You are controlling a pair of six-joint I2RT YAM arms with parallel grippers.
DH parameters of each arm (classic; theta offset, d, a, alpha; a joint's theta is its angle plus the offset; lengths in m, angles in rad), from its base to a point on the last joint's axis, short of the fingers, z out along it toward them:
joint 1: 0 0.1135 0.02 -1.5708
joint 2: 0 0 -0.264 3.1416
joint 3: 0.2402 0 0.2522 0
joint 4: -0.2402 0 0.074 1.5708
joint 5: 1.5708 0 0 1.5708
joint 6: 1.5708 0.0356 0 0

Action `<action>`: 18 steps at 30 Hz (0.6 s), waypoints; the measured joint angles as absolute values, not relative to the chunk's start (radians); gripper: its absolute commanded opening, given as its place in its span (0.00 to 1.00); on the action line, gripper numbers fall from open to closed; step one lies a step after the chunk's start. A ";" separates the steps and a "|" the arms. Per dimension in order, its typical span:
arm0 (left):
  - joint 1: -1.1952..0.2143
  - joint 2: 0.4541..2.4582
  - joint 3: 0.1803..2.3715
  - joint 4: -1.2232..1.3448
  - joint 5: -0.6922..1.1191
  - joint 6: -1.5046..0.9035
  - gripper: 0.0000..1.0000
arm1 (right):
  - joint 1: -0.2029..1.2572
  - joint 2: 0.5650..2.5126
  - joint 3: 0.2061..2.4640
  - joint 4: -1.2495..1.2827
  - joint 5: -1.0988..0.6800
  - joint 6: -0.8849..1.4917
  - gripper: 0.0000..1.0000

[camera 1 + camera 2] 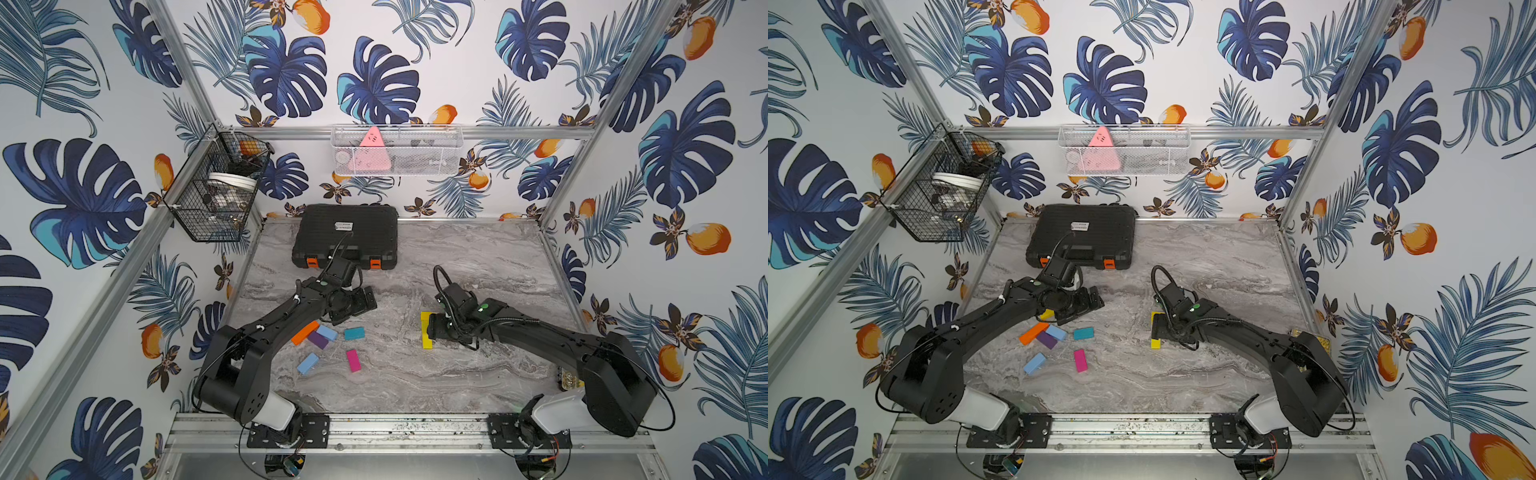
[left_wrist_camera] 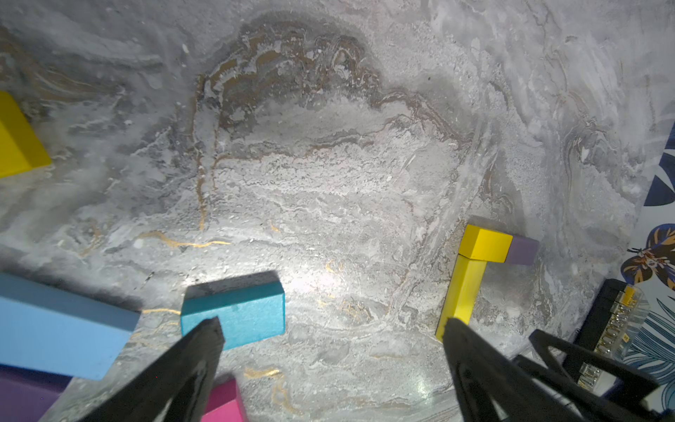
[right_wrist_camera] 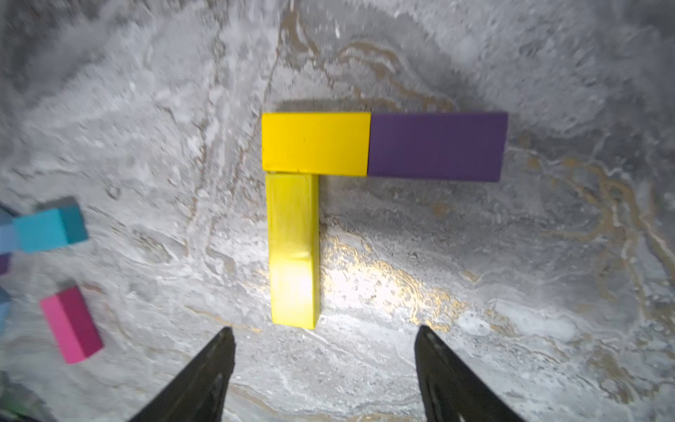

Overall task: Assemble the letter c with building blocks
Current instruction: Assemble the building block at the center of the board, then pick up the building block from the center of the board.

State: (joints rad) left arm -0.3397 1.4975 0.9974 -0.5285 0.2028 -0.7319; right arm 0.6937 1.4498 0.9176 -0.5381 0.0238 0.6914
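Squareness counts: left gripper (image 2: 330, 323), fingers wide, should straddle the flat rectangular teal wooden block (image 2: 237, 314); right gripper (image 3: 324, 330), likewise parted, should keep clear.

Big open stretch of counter (image 1: 478, 257) through the middle and back right, easy passage there. Back left, the black case (image 1: 345, 232) shuts off the corner. By the left arm it's tight: orange block (image 1: 304, 332), teal block (image 1: 354, 333) and magenta block (image 1: 353, 360) lie near one another with slim gaps. Right gripper (image 3: 324, 329), jaws spread, faces the long yellow block (image 3: 292, 252), butted against the short yellow block (image 3: 314, 142), itself end to end with the purple block (image 3: 436, 146); bare counter inside that corner
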 measured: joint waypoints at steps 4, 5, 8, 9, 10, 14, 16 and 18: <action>-0.340 1.494 0.997 -0.529 0.205 -0.732 0.99 | 0.658 1.472 0.969 -0.529 -0.025 0.699 0.81; -0.340 1.494 0.997 -0.529 0.205 -0.732 0.99 | 0.654 1.479 0.973 -0.528 -0.037 0.701 0.81; -0.340 1.495 0.997 -0.529 0.205 -0.732 0.99 | 0.648 1.502 0.972 -0.521 -0.072 0.719 0.81; -0.340 1.496 0.997 -0.529 0.206 -0.732 0.99 | 0.647 1.508 0.967 -0.511 -0.083 0.722 0.81; -0.340 1.499 0.997 -0.528 0.207 -0.732 0.99 | 0.647 1.516 0.959 -0.502 -0.097 0.726 0.81; -0.340 1.504 0.997 -0.528 0.209 -0.732 0.99 | 0.647 1.542 0.914 -0.459 -0.147 0.746 0.80; -0.340 1.505 0.999 -0.529 0.209 -0.732 0.99 | 0.648 1.552 0.893 -0.439 -0.169 0.753 0.80; -0.340 1.505 1.001 -0.528 0.209 -0.732 0.99 | 0.654 1.558 0.876 -0.422 -0.186 0.765 0.79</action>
State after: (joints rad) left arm -0.3397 1.5055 1.0008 -0.5278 0.2089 -0.7319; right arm 0.6537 1.5578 0.8761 -0.4221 -0.1856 0.7647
